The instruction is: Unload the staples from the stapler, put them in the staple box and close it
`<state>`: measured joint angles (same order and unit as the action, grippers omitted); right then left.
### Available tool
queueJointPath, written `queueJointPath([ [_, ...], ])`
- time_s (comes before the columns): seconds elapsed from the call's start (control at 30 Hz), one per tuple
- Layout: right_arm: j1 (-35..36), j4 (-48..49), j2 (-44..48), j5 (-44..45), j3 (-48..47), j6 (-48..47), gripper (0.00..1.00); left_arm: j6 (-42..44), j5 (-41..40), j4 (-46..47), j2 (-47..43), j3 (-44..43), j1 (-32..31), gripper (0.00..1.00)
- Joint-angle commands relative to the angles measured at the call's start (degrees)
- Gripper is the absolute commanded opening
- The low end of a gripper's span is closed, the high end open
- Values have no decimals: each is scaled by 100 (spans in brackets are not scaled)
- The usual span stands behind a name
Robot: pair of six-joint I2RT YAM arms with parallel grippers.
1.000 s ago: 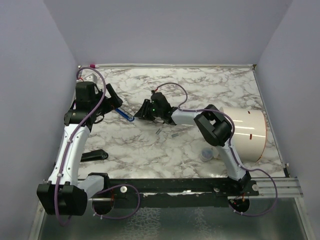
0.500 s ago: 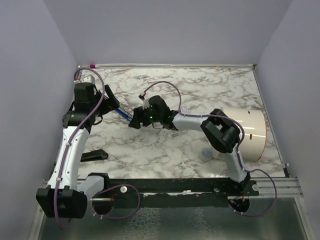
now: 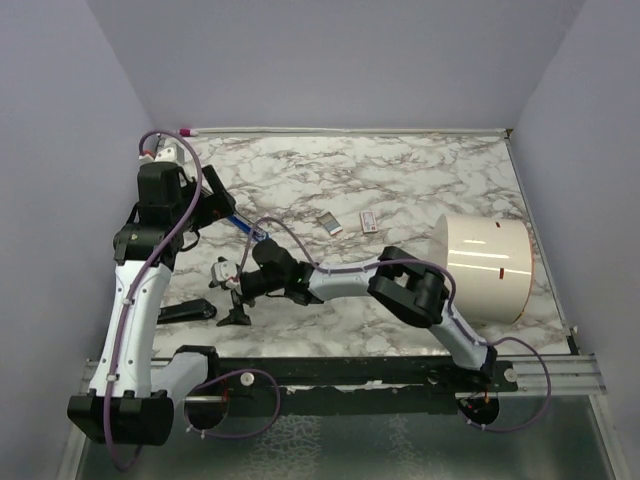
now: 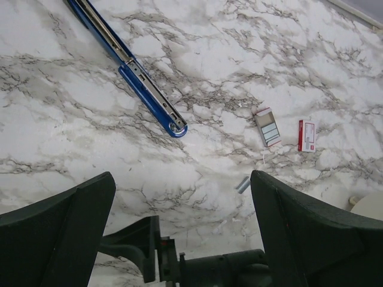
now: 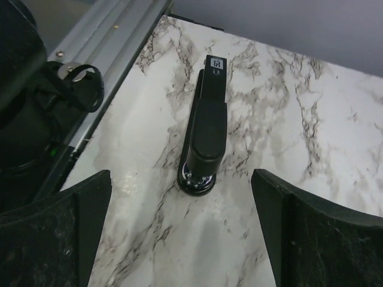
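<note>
The stapler (image 5: pixel 206 128) lies flat on the marble in the middle of the right wrist view, just beyond the right gripper (image 5: pixel 179 206) and apart from it. In the overhead view it sits at lower left. That gripper's jaws stand wide and hold nothing. The left gripper (image 4: pixel 182 179) is also spread wide and empty. A staple strip (image 4: pixel 242 185) lies low in its view.

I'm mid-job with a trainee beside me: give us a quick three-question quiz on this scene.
1. True or false: the right pincer grips something.
2. The right wrist camera looks down on: A) a long black object; B) a blue pen; C) a white box.
3. Fill in: the cream cylinder lies on the table's ___ side.
Key: 1 false, it is open and empty; 2 A; 3 right.
</note>
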<state>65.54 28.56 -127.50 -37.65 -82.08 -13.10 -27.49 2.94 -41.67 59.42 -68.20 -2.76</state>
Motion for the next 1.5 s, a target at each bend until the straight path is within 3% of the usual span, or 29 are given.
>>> queueJointPath([
  [0.0,166,-48,-729,-209,-929,-1015,100,159,-64,-277,-325,-159,-22,99],
  [0.33,267,-565,-1889,349,-2524,-804,100,140,190,-285,-518,-38,-23,99],
  [0.57,443,-713,-2389,271,-3087,-479,85,212,146,-333,-508,-174,-23,99],
  [0.63,468,-756,-2447,282,-3130,-412,77,226,110,-349,-515,-176,-23,99],
  [0.8,466,-627,-2364,599,-3004,-33,45,210,93,-360,-523,-123,-27,99],
  [0.97,416,48,-1630,887,-1898,164,16,188,95,-318,-506,-40,-24,99],
  [1.03,325,477,-1203,931,-1250,309,9,163,113,-267,-481,23,-23,99],
  [1.23,-71,933,-16,968,687,625,4,97,451,-41,-306,207,-31,99],
  [1.47,-400,1429,1635,1450,3517,980,8,314,1243,639,-45,880,-244,99],
])
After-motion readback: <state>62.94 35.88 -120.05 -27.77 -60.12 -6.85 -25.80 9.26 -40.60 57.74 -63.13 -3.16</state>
